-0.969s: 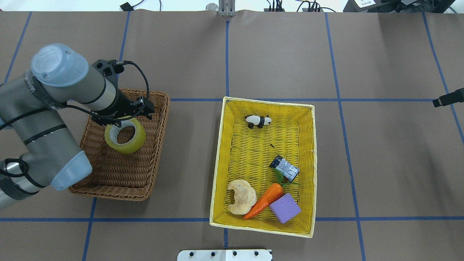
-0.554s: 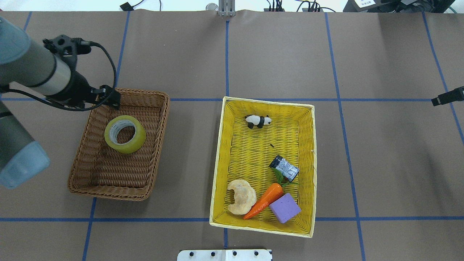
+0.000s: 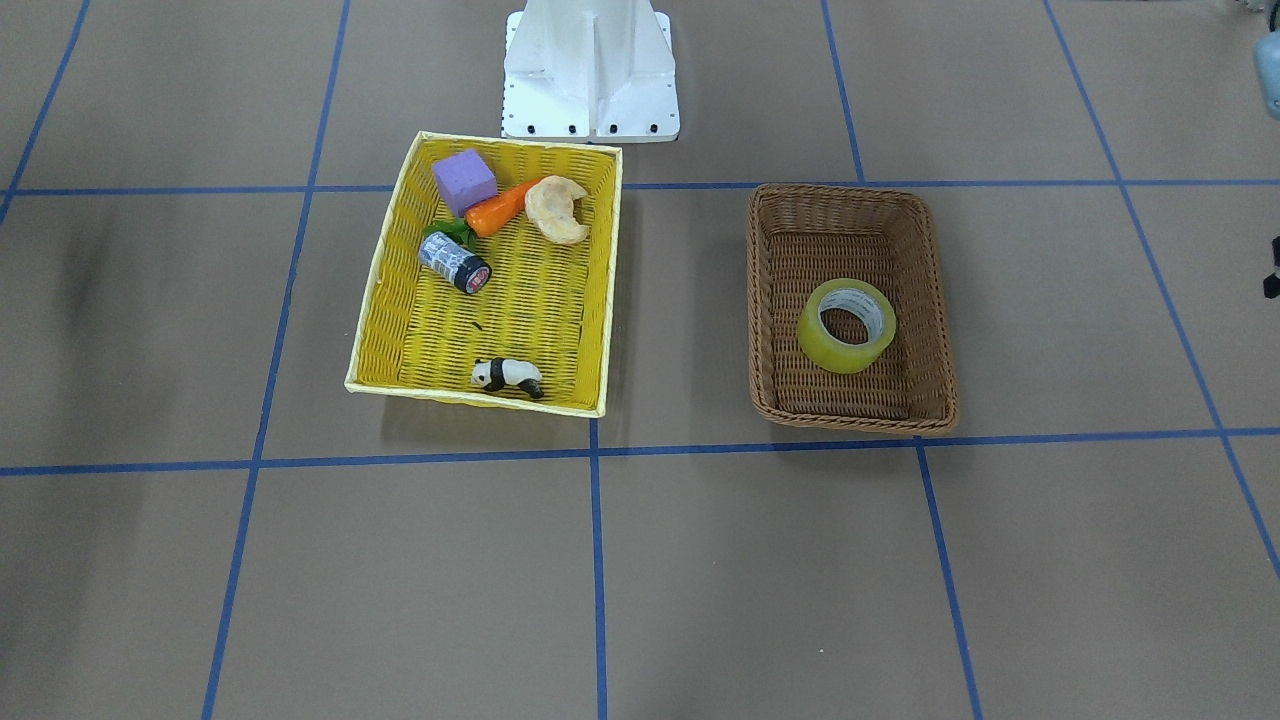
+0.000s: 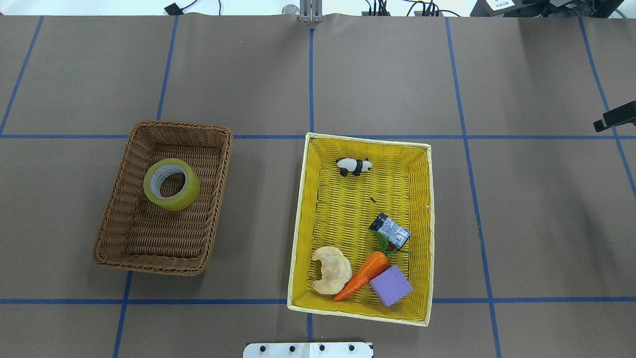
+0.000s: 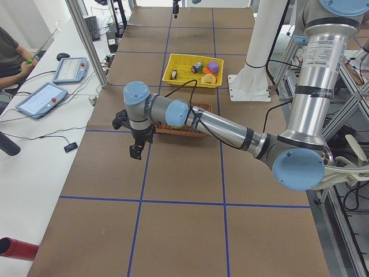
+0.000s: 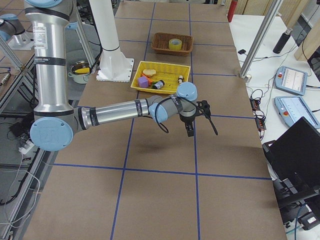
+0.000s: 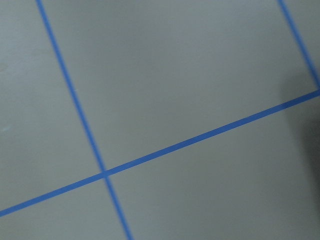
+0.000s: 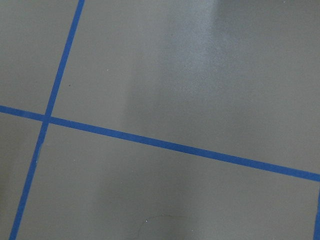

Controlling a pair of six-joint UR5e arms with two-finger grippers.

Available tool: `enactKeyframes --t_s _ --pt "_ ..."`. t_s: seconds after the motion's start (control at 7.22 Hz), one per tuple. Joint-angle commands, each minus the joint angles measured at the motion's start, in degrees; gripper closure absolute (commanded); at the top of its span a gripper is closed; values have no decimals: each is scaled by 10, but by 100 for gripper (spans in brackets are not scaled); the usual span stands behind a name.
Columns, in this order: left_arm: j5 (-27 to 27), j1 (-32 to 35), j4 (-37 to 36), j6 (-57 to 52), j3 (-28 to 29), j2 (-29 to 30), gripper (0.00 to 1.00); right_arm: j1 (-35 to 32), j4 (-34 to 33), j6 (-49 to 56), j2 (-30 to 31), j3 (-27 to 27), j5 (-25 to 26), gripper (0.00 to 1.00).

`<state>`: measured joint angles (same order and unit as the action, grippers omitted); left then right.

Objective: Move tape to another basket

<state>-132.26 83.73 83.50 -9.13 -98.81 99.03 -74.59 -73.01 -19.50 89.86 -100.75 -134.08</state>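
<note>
The tape (image 4: 172, 184), a yellowish roll with a white core, lies flat in the far half of the brown wicker basket (image 4: 221, 189). It also shows in the front view (image 3: 846, 325) and, small, in the right side view (image 6: 175, 43). My left gripper (image 5: 135, 152) hangs over bare table beyond the basket's outer side, clear of it; it is open. My right gripper (image 6: 189, 131) hangs over bare table well away from both baskets. Only a black sliver of it (image 4: 615, 119) shows overhead, and its state is unclear. Both wrist views show only table.
The yellow basket (image 4: 299, 223) stands at the middle with a toy panda (image 4: 354, 166), a small grey-labelled cylinder (image 4: 390, 230), a carrot (image 4: 361, 275), a purple block (image 4: 390, 285) and a bread piece (image 4: 330, 270). The white robot base (image 3: 590, 70) stands at its near side.
My left arm has drawn back from over the brown basket to the left and has left the overhead view. The tape stays in the basket, unmoved.
</note>
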Motion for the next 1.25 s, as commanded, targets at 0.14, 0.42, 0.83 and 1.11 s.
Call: enactKeyframes --t_s 0.14,0.42,0.83,1.11 --pt "-43 16 1 9 27 -3 2 -52 -76 116 2 0 -28 1" --pt "-43 13 4 4 22 -1 2 -56 -90 123 1 -4 -22 0" --pt "-57 -8 34 23 38 1 2 -53 -86 115 -13 5 -22 0" --pt "-61 -8 47 33 15 0 2 -46 -86 122 -34 29 -19 0"
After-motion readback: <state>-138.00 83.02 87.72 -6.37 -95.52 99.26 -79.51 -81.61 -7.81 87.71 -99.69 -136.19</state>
